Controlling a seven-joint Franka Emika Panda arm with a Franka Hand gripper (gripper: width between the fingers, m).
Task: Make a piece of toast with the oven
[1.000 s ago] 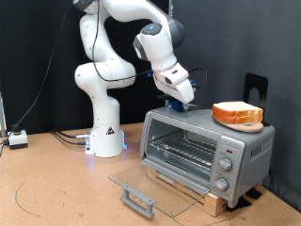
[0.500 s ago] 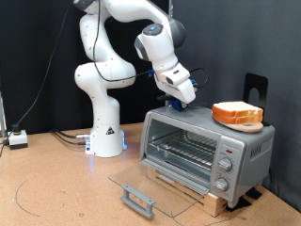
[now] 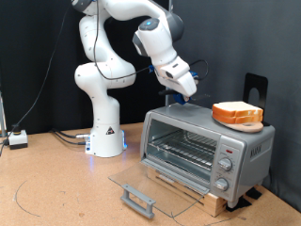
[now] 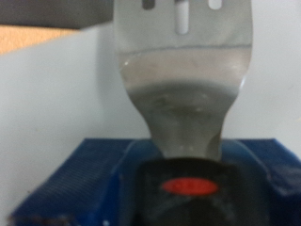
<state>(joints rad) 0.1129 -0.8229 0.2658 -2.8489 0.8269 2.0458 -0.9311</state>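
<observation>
The silver oven (image 3: 246, 141) stands at the exterior view's right with its glass door (image 3: 155, 181) folded down flat and its wire rack (image 3: 184, 151) bare. Two stacked slices of bread (image 3: 237, 114) with an orange-brown crust lie on the oven's roof, at its right end. My gripper (image 3: 187, 91) hangs just above the roof's left part, left of the bread. In the wrist view my blue fingers (image 4: 89, 179) are shut on the black handle of a slotted metal spatula (image 4: 183, 75), whose blade points away from the hand.
The oven rests on a wooden board (image 3: 202, 196) on the brown table. The door's grey bar handle (image 3: 137, 199) juts toward the exterior view's bottom. The arm's white base (image 3: 105, 137) stands left of the oven. A black stand (image 3: 255, 88) rises behind the bread.
The gripper has lifted off the oven's roof and shifted a little to the right, toward the bread. The bread and the oven door have not moved.
</observation>
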